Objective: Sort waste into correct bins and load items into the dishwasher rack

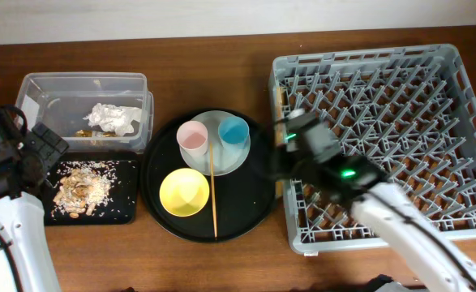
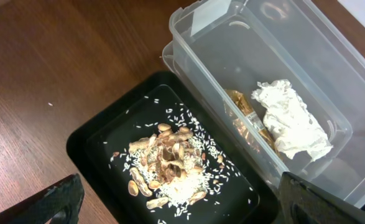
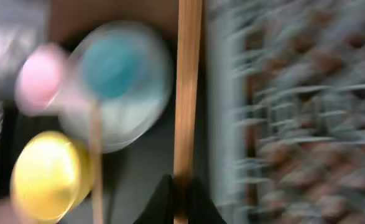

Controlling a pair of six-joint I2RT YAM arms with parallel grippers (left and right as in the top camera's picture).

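Note:
My left gripper (image 2: 182, 208) is open and empty, low over the shallow black tray (image 2: 95, 140) that holds beige food scraps (image 2: 170, 168). Beside it, the clear tub (image 2: 188, 37) holds the crumpled white napkin (image 2: 291, 124) and the gold-brown wrapper (image 2: 244, 115). My right gripper (image 3: 181, 199) is shut on one wooden chopstick (image 3: 188, 74), at the left edge of the grey dishwasher rack (image 1: 465, 146). The second chopstick (image 1: 213, 191) lies on the round black tray (image 1: 250, 215) with the yellow bowl (image 1: 184, 192), the pink cup (image 1: 192, 137), the light-blue cup (image 1: 233, 131) and the grey-green plate (image 1: 213, 161). The right wrist view is blurred.
The rack's pegs (image 1: 383, 105) stand upright across the whole crate. Bare wooden table (image 1: 213, 65) lies behind the round tray. The right arm (image 1: 400, 219) reaches over the rack's front edge, toward the right.

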